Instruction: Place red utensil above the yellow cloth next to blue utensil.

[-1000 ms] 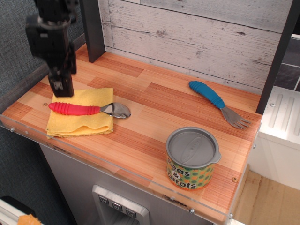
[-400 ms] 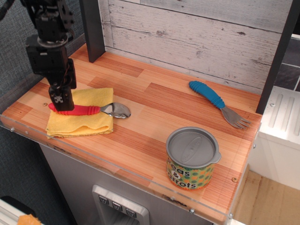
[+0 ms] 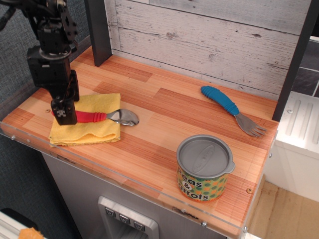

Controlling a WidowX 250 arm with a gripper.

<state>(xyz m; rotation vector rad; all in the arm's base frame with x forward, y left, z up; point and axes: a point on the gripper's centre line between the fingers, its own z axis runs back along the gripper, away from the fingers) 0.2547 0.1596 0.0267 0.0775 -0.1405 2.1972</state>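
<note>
The red utensil (image 3: pixel 91 117), a spoon with a ribbed red handle, lies across the yellow cloth (image 3: pixel 92 131) at the front left. Its metal bowl (image 3: pixel 124 117) rests just off the cloth's right edge. My gripper (image 3: pixel 64 112) is low over the left end of the red handle and covers that end. Its jaws are open, not yet shut on the handle. The blue utensil (image 3: pixel 221 100), a fork with grey tines (image 3: pixel 249 127), lies at the back right, far from the gripper.
A lidded peas and carrots can (image 3: pixel 204 169) stands at the front right. A dark post (image 3: pixel 98 31) rises at the back left, another (image 3: pixel 295 59) at the right. A white plank wall (image 3: pixel 199 35) closes the back. The clear front edge (image 3: pixel 124 181) runs along the table.
My gripper has come down and slightly forward, from above the cloth's back edge onto the left end of the red handle. The spoon, cloth, fork and can have not moved.
</note>
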